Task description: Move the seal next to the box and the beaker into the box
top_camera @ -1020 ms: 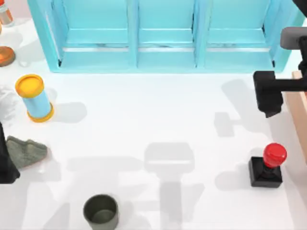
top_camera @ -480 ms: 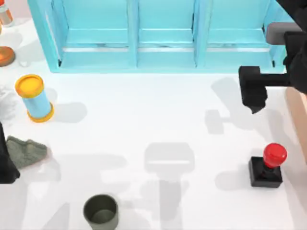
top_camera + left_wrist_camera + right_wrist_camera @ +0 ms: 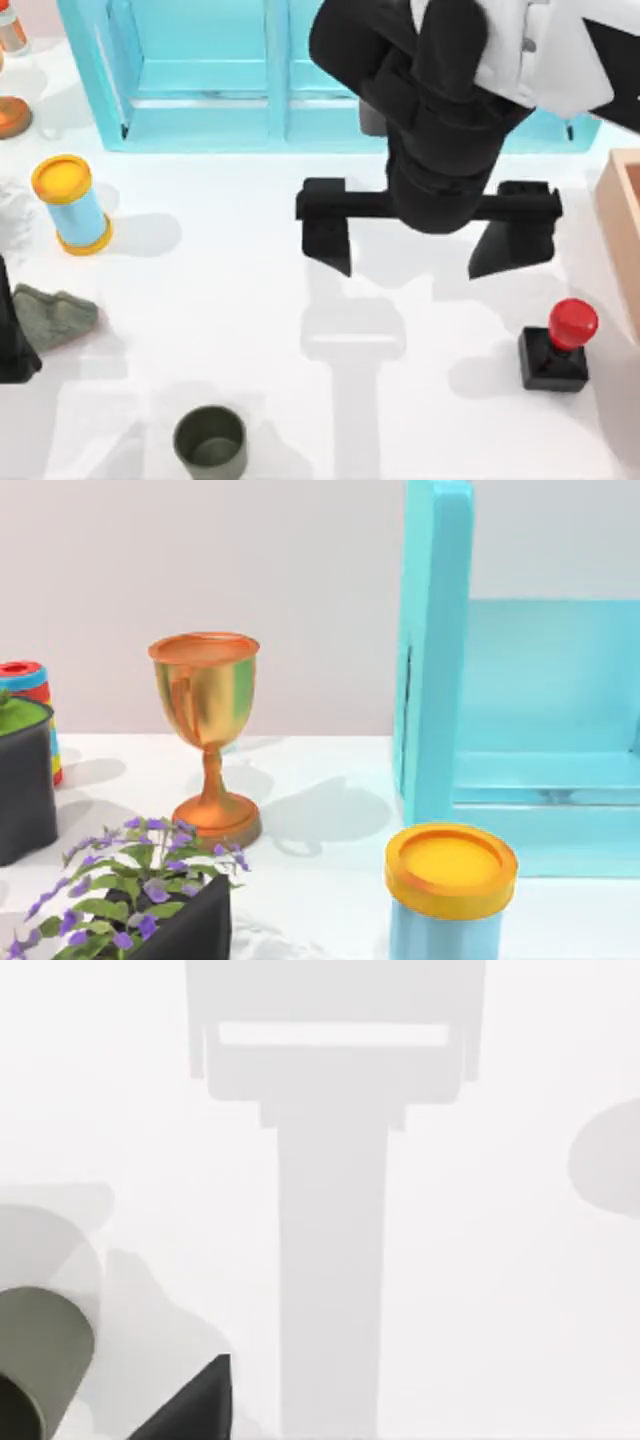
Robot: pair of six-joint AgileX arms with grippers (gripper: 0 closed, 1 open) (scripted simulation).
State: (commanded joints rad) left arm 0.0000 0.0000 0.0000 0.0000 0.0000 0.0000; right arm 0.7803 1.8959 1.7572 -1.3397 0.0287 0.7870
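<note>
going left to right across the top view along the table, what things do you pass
grey rock → blue cylinder with yellow-orange ends → beaker → right end effector, fingers spread wide → seal → box at the right edge

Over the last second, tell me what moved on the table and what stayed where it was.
The right gripper swung from the table's right edge toward the middle, jaws spread wide and holding nothing. It now hangs above bare table, between the seal and the beaker. The seal, beaker, box and blue cylinder stayed put. The left gripper stayed parked at the left edge.
</note>
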